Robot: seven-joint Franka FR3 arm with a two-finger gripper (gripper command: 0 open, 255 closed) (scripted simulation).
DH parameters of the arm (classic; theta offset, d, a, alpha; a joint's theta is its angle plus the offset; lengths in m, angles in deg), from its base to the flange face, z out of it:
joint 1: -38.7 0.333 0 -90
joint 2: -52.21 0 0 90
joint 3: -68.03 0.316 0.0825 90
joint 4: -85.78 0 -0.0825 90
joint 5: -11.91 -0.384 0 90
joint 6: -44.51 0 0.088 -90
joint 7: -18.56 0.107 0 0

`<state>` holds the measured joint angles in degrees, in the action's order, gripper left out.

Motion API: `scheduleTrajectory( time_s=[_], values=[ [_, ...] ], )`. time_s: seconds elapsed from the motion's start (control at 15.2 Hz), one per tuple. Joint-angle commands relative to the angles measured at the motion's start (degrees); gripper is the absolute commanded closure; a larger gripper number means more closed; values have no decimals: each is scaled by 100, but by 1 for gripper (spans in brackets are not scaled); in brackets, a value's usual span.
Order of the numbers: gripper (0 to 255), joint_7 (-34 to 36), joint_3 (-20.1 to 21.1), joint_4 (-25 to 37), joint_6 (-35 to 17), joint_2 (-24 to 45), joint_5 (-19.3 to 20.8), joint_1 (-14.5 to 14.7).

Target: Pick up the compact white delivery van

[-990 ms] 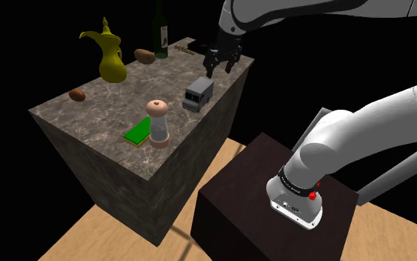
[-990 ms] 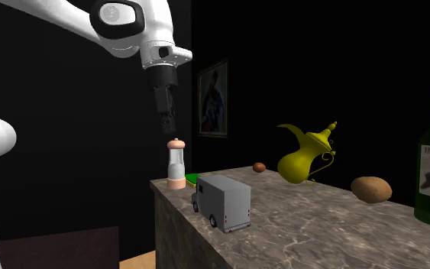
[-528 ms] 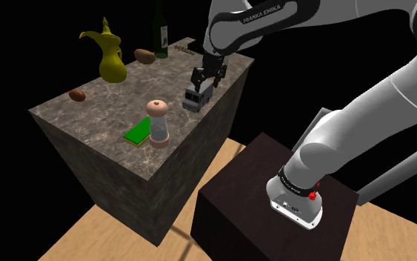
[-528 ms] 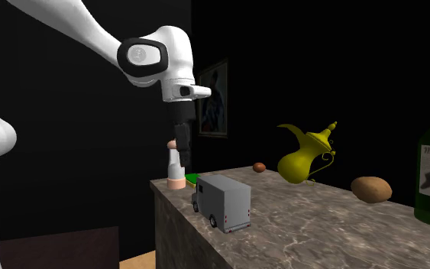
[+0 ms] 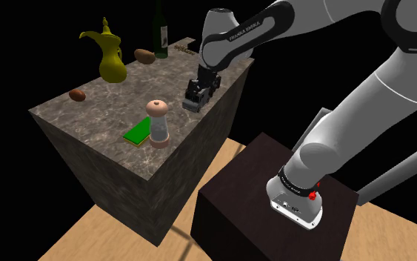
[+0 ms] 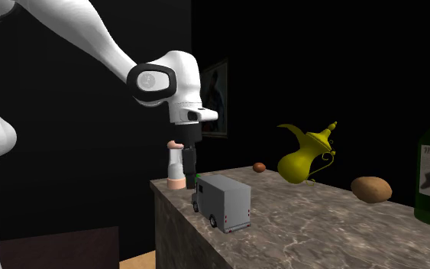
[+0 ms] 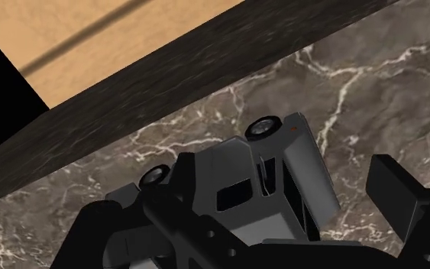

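Obs: fingers (image 7: 395, 200) spread, nothing clamped. Cab of grey van (image 6: 224, 200) sits in the gap betw. them; can't tell if either pad touches. gripper (image 6: 190, 162) hangs low over van's cab end. Van upright on marbled counter (image 5: 88, 119), beyond pepper mill (image 5: 158, 123) along the same edge, well apart from mill. Step: pre-grasp, not yet closed. Next, my read: settle lower, centre on body, close across sides, lift straight. Edge is close, so a nudge risks tipping it off.
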<state>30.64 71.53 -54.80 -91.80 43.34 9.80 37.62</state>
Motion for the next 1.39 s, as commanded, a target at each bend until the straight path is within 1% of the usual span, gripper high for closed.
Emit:
scheduleTrajectory(
  time_s=[0.0,0.13,0.2,0.79,1.32],
  values=[
    [0,5,5,-65,-183,114,3,1],
    [0,5,5,-83,-231,145,4,1],
    [255,7,6,-77,-216,136,4,2],
    [255,5,5,-83,-231,145,4,1],
    [255,5,-5,200,437,-241,-4,1]
  ],
)
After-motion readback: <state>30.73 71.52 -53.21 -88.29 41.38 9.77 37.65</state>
